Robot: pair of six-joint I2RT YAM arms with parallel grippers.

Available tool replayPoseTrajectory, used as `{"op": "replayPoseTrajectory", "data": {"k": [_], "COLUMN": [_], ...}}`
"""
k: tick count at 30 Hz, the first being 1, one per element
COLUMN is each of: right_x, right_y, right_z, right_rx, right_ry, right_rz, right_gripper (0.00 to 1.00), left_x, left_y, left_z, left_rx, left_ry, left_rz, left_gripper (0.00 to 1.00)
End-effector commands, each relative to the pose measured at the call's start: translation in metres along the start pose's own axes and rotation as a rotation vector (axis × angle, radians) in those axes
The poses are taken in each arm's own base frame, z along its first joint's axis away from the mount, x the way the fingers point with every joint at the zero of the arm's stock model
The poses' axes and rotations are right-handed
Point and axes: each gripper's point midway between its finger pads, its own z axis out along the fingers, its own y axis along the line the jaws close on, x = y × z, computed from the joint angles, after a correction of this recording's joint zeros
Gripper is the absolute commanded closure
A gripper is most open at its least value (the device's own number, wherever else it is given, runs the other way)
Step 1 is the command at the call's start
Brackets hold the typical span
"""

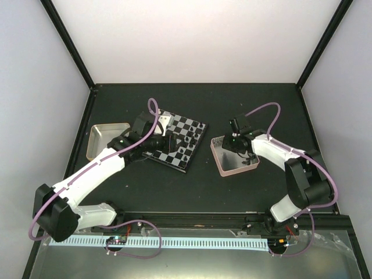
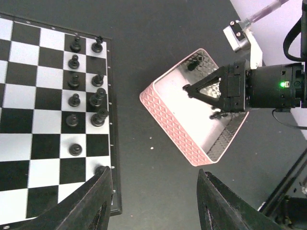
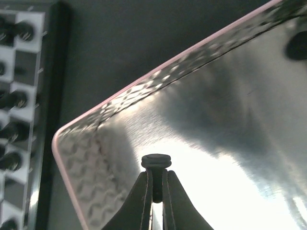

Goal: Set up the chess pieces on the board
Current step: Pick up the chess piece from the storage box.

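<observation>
The board (image 2: 29, 96) lies left in the left wrist view, with several black chess pieces (image 2: 74, 100) standing in two rows along its right edge. My left gripper (image 2: 156, 194) hangs open over the dark table beside that edge, with nothing between its fingers; its left finger (image 2: 93, 201) overlaps the board's corner. In the top view the left gripper (image 1: 168, 138) is above the board (image 1: 195, 131). My right gripper (image 3: 157, 184) is shut on a small black chess piece (image 3: 156, 161) inside the pinkish-rimmed tin (image 3: 72, 132). From above, the right gripper (image 1: 235, 144) sits over that tin (image 1: 221, 161).
Another dark piece (image 3: 297, 45) lies in the tin's far corner. A gold-rimmed tin (image 1: 107, 139) stands left of the board. The pink tin (image 2: 168, 115) lies a short way right of the board. Black frame posts mark the table's back corners.
</observation>
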Motion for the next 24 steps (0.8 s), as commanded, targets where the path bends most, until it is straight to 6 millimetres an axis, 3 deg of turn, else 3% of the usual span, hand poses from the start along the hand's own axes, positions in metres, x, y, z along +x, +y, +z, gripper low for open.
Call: {"op": "replayPoseTrajectory", "data": {"k": [1, 4, 12, 18, 24], "right_x": [0.012, 0.023, 0.053, 0.035, 0.033], "right_y": [0.037, 0.038, 0.000, -0.014, -0.015], "right_z": [-0.018, -0.023, -0.008, 0.001, 0.000], "right_rx": [-0.227, -0.228, -0.025, 0.099, 0.100], "right_ry": [0.062, 0.132, 0.327, 0.271, 0.247], "right_rz": [-0.109, -0.133, -0.170, -0.152, -0.142], "right_gripper": [0.99, 0.99, 0.96, 0.86, 0.76], "left_x": [-0.014, -0.012, -0.003, -0.001, 0.001], "left_y": [-0.019, -0.020, -0.016, -0.016, -0.014], "left_z": [-0.005, -0.003, 0.002, 0.004, 0.004], "left_rx": [0.126, 0.151, 0.149, 0.149, 0.138], "left_ry": [-0.078, -0.084, -0.060, -0.046, -0.041], "left_rz": [-0.077, -0.108, -0.120, -0.112, -0.100], "left_gripper": [0.50, 0.50, 0.50, 0.50, 0.50]}}
